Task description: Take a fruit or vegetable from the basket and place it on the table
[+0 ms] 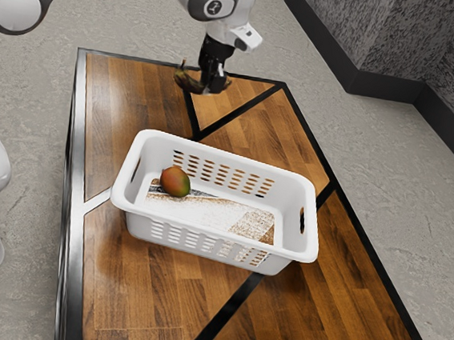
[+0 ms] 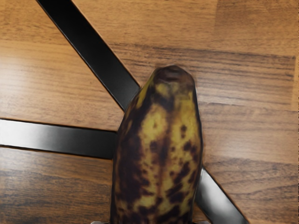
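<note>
Beyond the basket's far side, my gripper [image 1: 212, 84] is shut on a dark, spotted banana [image 1: 189, 79], which hangs over the far part of the table [image 1: 113, 119]. In the wrist view the banana [image 2: 161, 149] is large, yellow with brown-black patches, with wood and black strips beneath it. The white plastic basket [image 1: 212, 246] stands on the table, and a red-green mango [image 1: 175, 181] lies inside it.
Black strips [image 1: 234, 307] cross the wooden tabletop. The table's far edge runs just behind the banana in the exterior view. A grey wall with a dark baseboard [image 1: 386, 87] stands beyond, past the floor.
</note>
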Motion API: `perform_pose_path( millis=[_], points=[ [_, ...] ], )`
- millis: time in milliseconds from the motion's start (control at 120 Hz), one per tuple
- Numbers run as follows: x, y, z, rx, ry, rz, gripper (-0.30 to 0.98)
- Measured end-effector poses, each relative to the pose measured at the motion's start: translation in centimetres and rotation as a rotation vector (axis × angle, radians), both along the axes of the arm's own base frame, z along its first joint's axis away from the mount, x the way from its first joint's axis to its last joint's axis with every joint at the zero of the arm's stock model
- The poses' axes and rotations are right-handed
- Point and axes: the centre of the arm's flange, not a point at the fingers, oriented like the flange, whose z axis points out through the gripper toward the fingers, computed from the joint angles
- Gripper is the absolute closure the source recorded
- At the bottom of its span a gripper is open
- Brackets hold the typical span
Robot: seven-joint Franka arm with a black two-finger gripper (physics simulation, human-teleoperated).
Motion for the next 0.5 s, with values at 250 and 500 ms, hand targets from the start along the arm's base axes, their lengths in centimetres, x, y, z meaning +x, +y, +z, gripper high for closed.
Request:
perform_pose_path(
  millis=[250, 500],
  points=[
    [0.0, -0.2, 0.3, -0.012, -0.007, 0.006, 0.08],
    [0.0, -0.5, 1.9, -0.028, -0.026, 0.006, 0.02]
  ],
)
